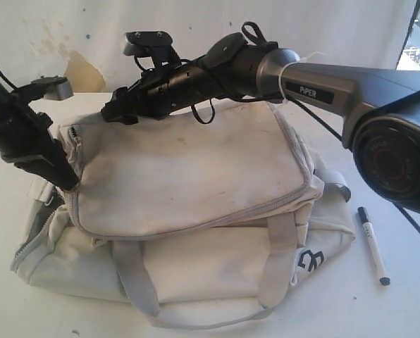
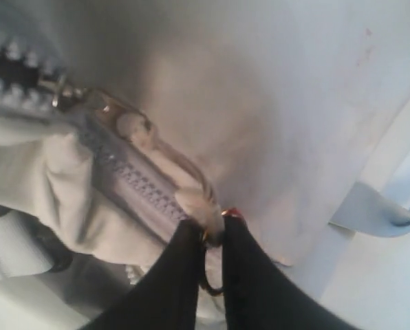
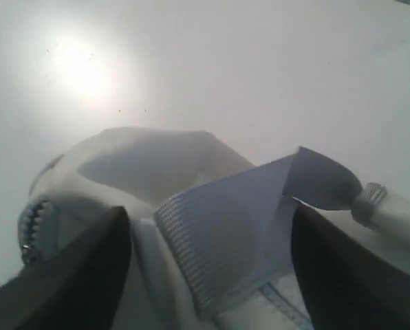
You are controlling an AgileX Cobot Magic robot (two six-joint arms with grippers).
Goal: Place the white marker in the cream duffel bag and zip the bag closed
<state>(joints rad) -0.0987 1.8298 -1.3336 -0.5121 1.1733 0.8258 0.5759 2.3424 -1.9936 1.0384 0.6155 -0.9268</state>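
Note:
The cream duffel bag (image 1: 196,183) lies in the middle of the table, its stained top flap folded flat. The white marker (image 1: 373,246) with its dark cap lies on the table to the bag's right, apart from both grippers. My left gripper (image 1: 67,185) points down at the bag's left end. In the left wrist view it (image 2: 212,230) is shut on the cream zipper pull (image 2: 199,206), beside the grey zipper (image 2: 139,185). My right gripper (image 1: 115,113) reaches across to the bag's far left corner. There it stands open (image 3: 208,220) and empty before a grey webbing strap (image 3: 239,227).
The white table (image 1: 407,303) runs to a stained white wall (image 1: 196,28) behind. The right arm's long body (image 1: 323,88) crosses above the bag's back edge. A grey carry handle (image 1: 136,285) hangs over the bag's near side, by a dark logo (image 1: 310,263).

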